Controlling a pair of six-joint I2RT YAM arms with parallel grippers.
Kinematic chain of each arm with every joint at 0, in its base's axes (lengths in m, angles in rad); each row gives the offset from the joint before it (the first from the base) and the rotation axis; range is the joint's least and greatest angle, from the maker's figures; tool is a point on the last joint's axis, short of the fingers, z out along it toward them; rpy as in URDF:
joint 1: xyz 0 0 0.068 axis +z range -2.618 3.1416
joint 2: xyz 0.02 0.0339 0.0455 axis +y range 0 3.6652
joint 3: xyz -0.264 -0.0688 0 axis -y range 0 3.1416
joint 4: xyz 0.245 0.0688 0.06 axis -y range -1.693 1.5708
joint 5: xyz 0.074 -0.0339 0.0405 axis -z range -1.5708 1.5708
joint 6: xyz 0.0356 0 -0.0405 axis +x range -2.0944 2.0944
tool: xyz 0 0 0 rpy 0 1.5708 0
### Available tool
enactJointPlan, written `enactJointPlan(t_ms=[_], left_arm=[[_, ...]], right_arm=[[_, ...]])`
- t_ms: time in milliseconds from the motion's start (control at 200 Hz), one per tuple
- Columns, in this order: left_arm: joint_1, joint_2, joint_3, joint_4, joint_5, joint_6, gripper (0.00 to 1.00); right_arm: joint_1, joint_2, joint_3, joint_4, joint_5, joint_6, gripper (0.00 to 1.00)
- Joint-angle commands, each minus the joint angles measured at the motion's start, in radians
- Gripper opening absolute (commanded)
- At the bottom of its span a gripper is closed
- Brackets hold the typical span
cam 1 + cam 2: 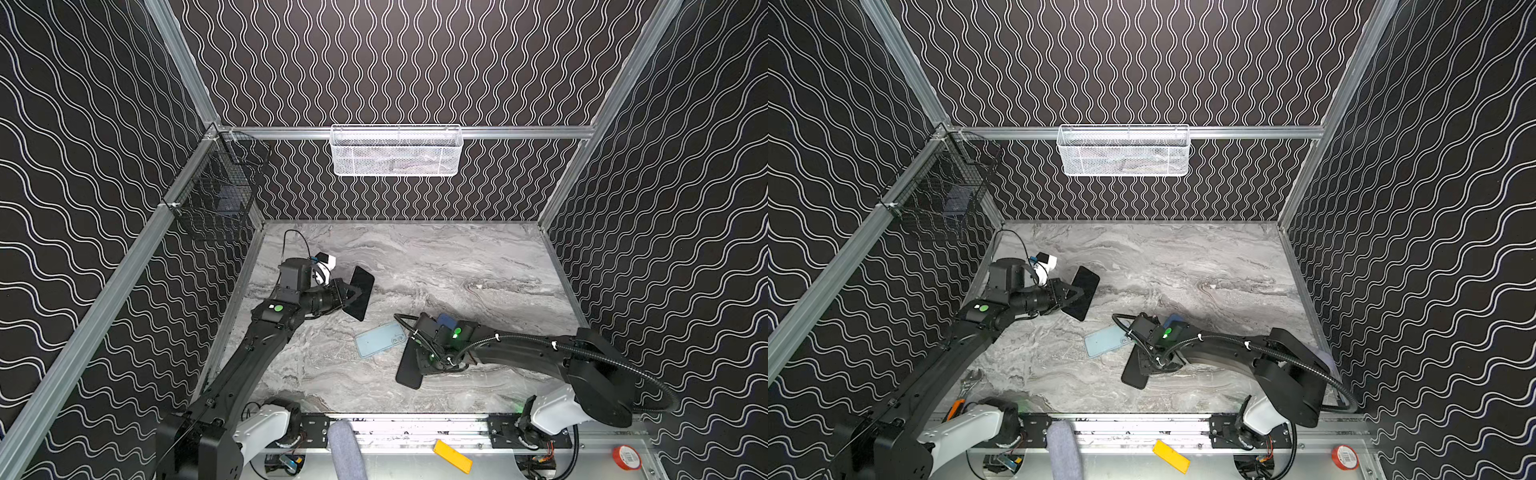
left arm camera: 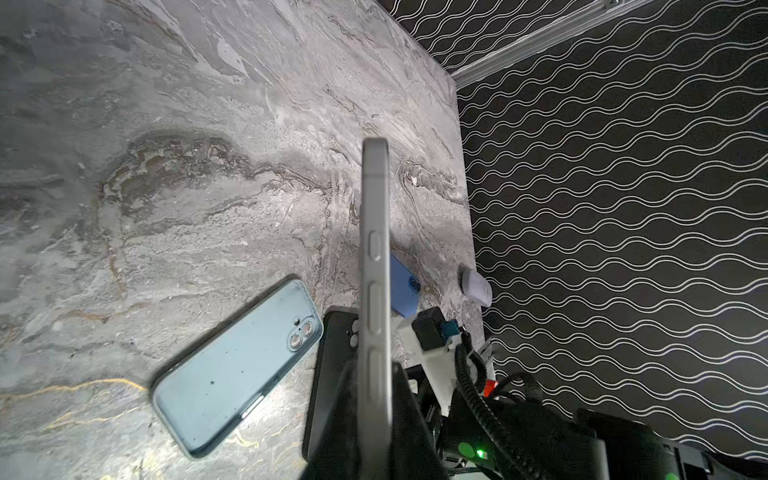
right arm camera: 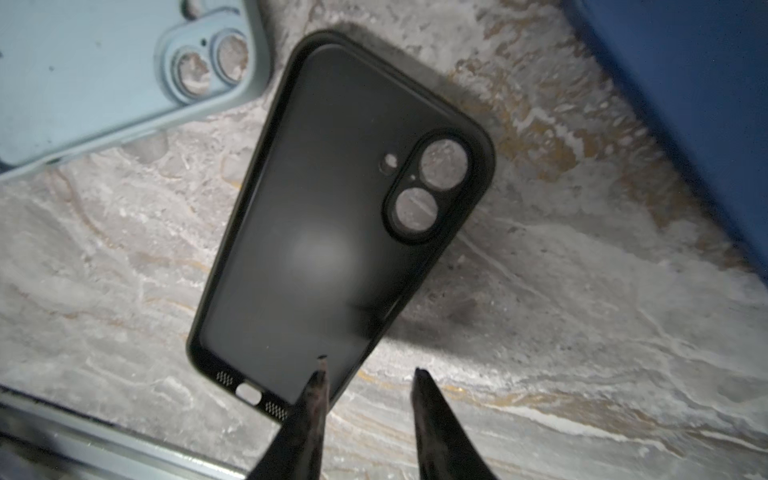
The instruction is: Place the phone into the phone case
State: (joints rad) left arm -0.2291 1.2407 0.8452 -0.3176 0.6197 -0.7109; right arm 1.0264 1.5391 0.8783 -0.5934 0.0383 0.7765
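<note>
Lying on grey marble-look tabletop (image 1: 478, 257): black rubbery phone case (image 1: 409, 372).
Left pincer (image 1: 353, 294): clamped on slim dark rectangular phone (image 1: 365, 280), raised, apart from case.
Right pincer (image 3: 370, 368): parted, astride case's edge.
Crowding: pale blue plastic case (image 1: 380, 338) just beside; dark blue case (image 1: 445, 320) near.

In both top views light falls evenly from overhead. The marbled bench (image 1: 436, 266) is bright and the patterned walls (image 1: 83, 166) stay dark. The frame rails (image 1: 178, 62) splay outward toward the picture edges. The left wrist view goes soft close to the lens, blurring the near end of the phone (image 2: 375, 249). In the right wrist view the black phone case (image 3: 324, 208) carries a dull round glare and throws a dark shadow on the bench. The fingers (image 3: 311, 399) are out of focus.
</note>
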Motion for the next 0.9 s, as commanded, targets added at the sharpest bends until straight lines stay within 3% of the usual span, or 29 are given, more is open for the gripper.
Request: enactJointPlan(t_ms=[0,140,215,470,686,896], left_arm=[[0.002,0.005,-0.001,0.083,0.030,0.006,0.00],[0.002,0.010,-0.005,0.103,0.038,-0.001,0.00],[0.005,0.010,-0.002,0.105,0.040,0.002,0.00],[0.004,0.003,-0.001,0.096,0.029,0.011,0.00],[0.004,-0.001,0.008,0.077,0.016,0.029,0.00],[0.004,-0.012,0.020,0.048,-0.005,0.054,0.00]], right_arm=[[0.001,0.021,0.012,0.017,0.021,0.035,0.36],[0.001,0.033,0.007,0.041,0.017,0.043,0.32],[0.002,0.047,0.013,0.045,0.016,0.037,0.25],[0.001,0.097,0.046,0.031,0.035,0.016,0.22],[-0.002,0.125,0.083,-0.011,0.104,0.002,0.11],[-0.047,0.145,0.106,-0.017,0.118,-0.045,0.08]])
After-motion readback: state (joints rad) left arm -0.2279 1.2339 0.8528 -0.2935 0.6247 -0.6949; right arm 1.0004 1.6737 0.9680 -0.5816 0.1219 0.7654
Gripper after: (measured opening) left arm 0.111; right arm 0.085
